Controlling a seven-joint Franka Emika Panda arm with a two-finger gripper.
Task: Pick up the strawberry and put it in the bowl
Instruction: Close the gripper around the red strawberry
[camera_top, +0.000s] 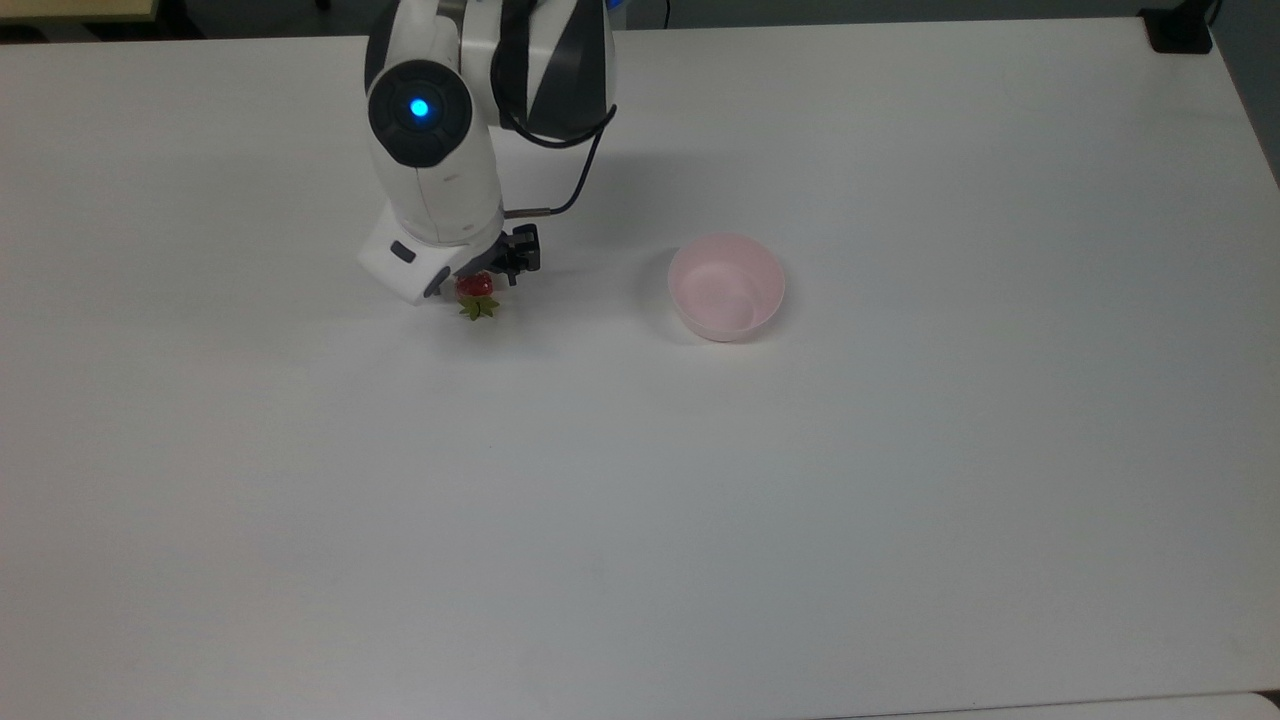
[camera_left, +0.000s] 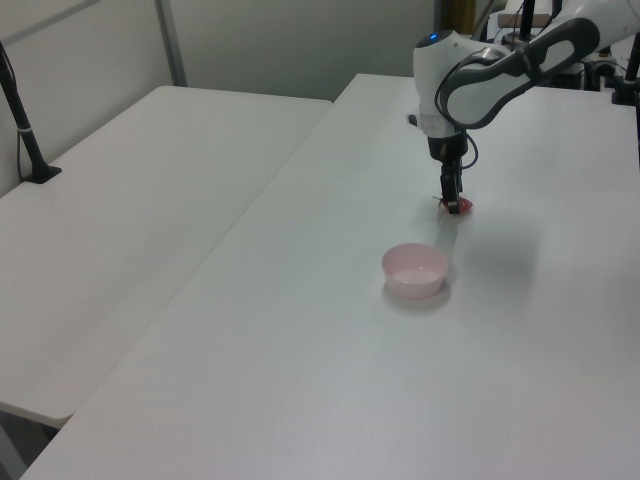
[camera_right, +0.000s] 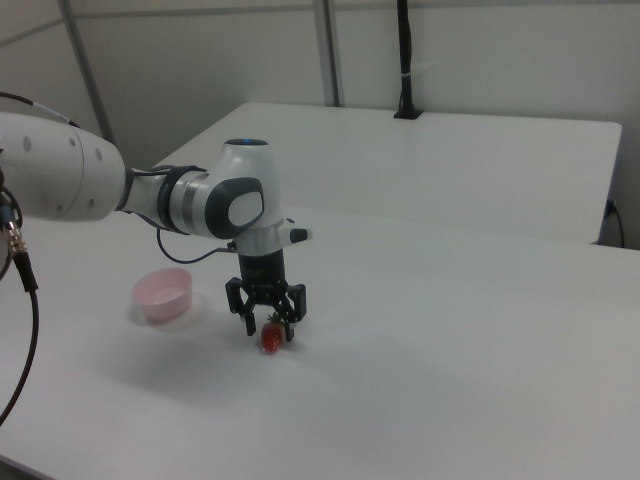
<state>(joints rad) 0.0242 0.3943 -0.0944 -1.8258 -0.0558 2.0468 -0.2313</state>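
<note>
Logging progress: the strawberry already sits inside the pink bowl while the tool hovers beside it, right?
No. The strawberry lies on the table, apart from the empty bowl, with the tool down around it, as the right view shows.

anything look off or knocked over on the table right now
Nothing stands out. The bowl sits upright and empty on the table. The strawberry lies on its side nearby, intact, with the hand lowered around it, fingers open either side.

The arm is reaching down in the upper left of the top view, its wrist pointing straight downward. The gripper (camera_right: 268, 331) is hanging low left of centre in the right view, fingers (camera_right: 248, 322) spread apart.
</note>
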